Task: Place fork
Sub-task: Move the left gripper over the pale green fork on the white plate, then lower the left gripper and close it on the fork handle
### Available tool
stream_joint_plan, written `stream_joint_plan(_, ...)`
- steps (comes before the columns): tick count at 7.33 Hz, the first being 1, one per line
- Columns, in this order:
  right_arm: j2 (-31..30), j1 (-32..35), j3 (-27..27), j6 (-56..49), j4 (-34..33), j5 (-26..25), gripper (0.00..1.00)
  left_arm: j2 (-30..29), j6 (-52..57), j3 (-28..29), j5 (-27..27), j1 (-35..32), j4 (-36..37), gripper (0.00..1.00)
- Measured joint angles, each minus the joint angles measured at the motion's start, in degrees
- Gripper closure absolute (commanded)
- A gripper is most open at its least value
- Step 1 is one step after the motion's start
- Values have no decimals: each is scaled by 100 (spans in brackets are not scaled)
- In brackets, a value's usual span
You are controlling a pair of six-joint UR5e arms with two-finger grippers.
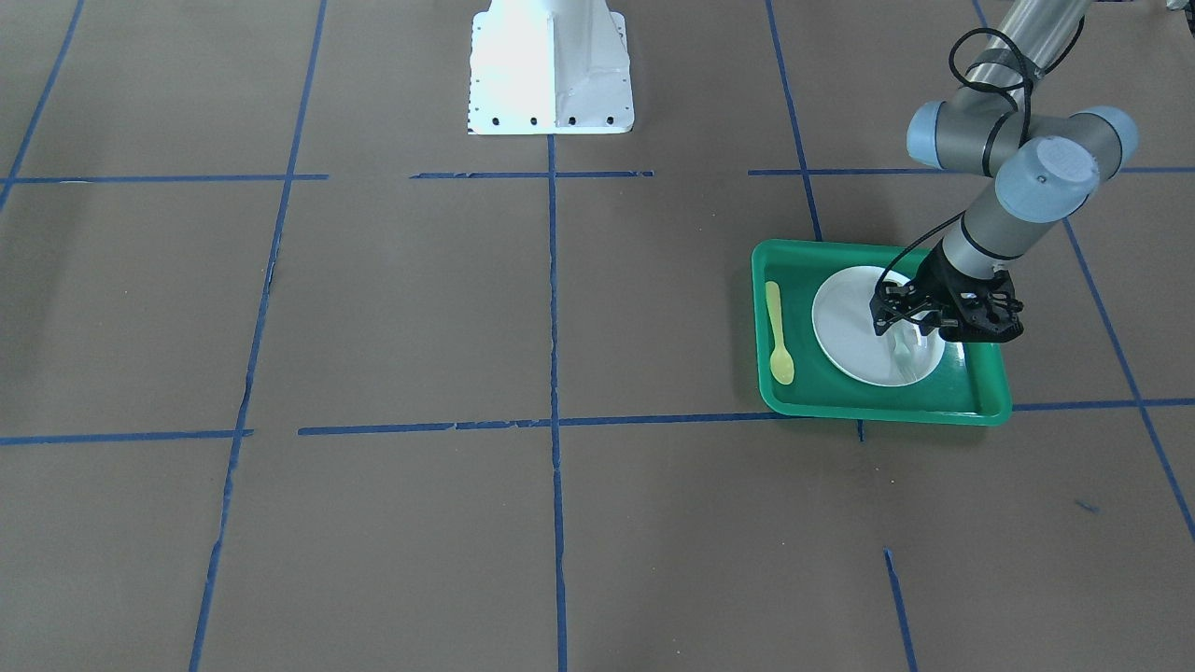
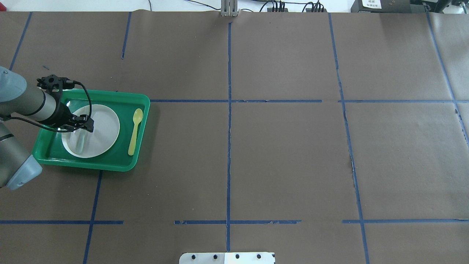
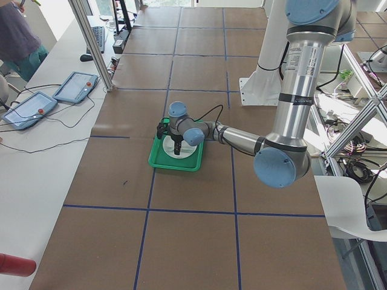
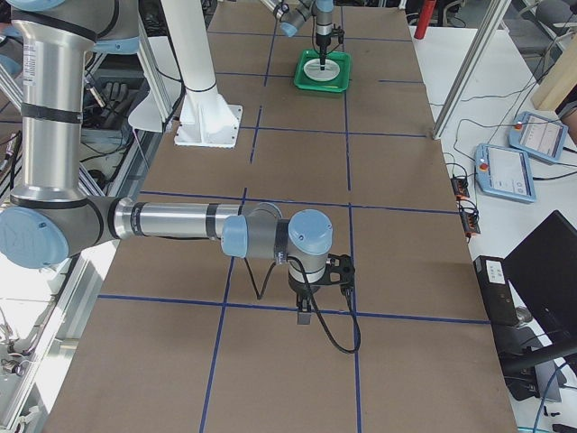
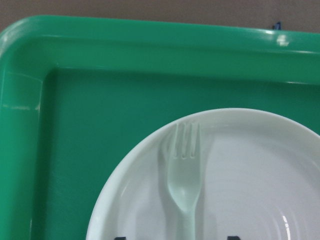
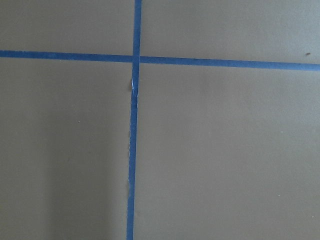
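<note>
Grn tray on brown tabletop, under left hand; white plate directly below hand, yel spoon to hand's rt.

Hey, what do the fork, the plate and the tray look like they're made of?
Fork: probably thin plastic, pale green, slightly see-through, matte.
Plate: white and smooth with faint glints; plastic or ceramic, can't tell.
Tray: green moulded plastic, judging by the glossy highlights along its rounded rim.

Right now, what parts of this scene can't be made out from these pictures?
- Fork handle end: cut off by the bottom edge of the left wrist view, and under the left gripper in the overhead view.
- Right gripper: shows only in the exterior right view, so whether its jaws are open can't be told.
- Yellow spoon: too small in both side views.
</note>
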Motion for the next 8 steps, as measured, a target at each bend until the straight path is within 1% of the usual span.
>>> stream_joint_plan(2, 0, 0, 0, -5, 0, 0, 0, -39, 0, 48, -8, 33, -5, 65)
stream_joint_plan(4, 0, 0, 0, -6, 0, 0, 0, -34, 31, 15, -34, 36, 14, 100)
stream_joint_plan(8, 0, 0, -1, -5, 0, 0, 0, 8, 26, -159, -58, -12, 46, 100)
